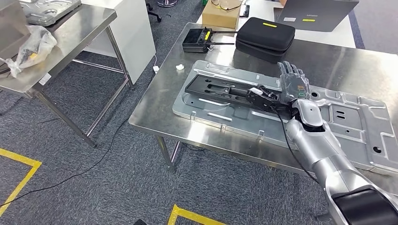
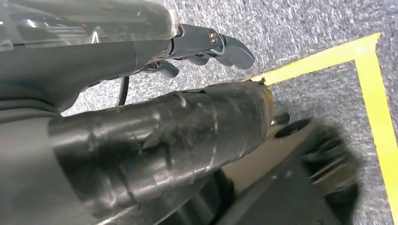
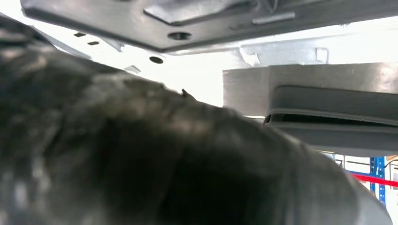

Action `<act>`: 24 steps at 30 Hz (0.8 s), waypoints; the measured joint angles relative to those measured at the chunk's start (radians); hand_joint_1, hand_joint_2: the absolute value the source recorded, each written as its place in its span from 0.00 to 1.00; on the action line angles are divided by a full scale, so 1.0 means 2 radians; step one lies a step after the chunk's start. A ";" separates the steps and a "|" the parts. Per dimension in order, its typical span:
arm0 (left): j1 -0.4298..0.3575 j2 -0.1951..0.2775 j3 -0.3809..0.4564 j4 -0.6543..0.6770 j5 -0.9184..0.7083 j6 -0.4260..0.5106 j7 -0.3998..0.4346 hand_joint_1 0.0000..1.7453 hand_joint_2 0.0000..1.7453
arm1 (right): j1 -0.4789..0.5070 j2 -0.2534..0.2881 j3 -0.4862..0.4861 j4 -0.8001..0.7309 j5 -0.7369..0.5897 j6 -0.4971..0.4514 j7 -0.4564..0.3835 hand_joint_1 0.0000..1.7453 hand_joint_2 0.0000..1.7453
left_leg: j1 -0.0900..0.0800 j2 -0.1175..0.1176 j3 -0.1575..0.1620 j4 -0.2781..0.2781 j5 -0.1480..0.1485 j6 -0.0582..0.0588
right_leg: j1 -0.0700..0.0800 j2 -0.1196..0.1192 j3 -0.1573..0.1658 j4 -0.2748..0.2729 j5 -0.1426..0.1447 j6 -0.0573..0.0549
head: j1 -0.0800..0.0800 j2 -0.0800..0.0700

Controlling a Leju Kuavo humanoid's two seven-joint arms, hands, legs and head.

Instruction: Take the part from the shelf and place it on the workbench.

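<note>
The part [image 1: 220, 89], a long flat black bracket with slots and holes, lies on the large grey stamped panel [image 1: 356, 117] that covers much of the steel workbench [image 1: 155, 108]. The right hand [image 1: 291, 86] is at the bracket's near end: its thumb side touches or pinches that end while the other fingers [image 1: 290, 71] stand extended upward; whether the grip is closed cannot be told. The left hand [image 2: 206, 47] hangs over the carpet with its fingers loosely curled, holding nothing. Judged from its form, the bracket is rigid sheet metal, moderately heavy, not fragile, and smooth enough to slide on the panel. An end grip lets it lever downward; a hold across the narrow width nearer mid-length should carry it level.
</note>
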 joint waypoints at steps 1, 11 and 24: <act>-0.001 0.000 0.000 0.000 0.000 0.000 0.000 0.00 0.00 | 0.000 0.000 0.000 0.000 0.000 0.000 0.000 0.00 0.00 | 0.000 0.000 0.019 -0.033 0.011 0.002 | 0.001 0.000 -0.002 0.002 0.001 0.002 | 0.000 0.000; -0.002 0.000 0.000 0.000 0.001 0.000 -0.003 0.00 0.00 | 0.005 0.000 0.000 0.000 0.000 -0.001 0.000 0.00 0.00 | -0.002 0.001 0.020 -0.083 0.046 0.030 | -0.001 0.003 -0.049 0.110 -0.071 0.027 | 0.001 0.000; 0.000 0.000 0.000 0.000 0.005 -0.003 -0.003 0.00 0.00 | 0.009 0.001 0.000 0.001 -0.001 -0.001 -0.001 0.00 0.00 | -0.002 0.000 -0.016 -0.039 0.028 0.002 | 0.000 0.002 0.028 -0.007 -0.019 -0.001 | 0.001 0.000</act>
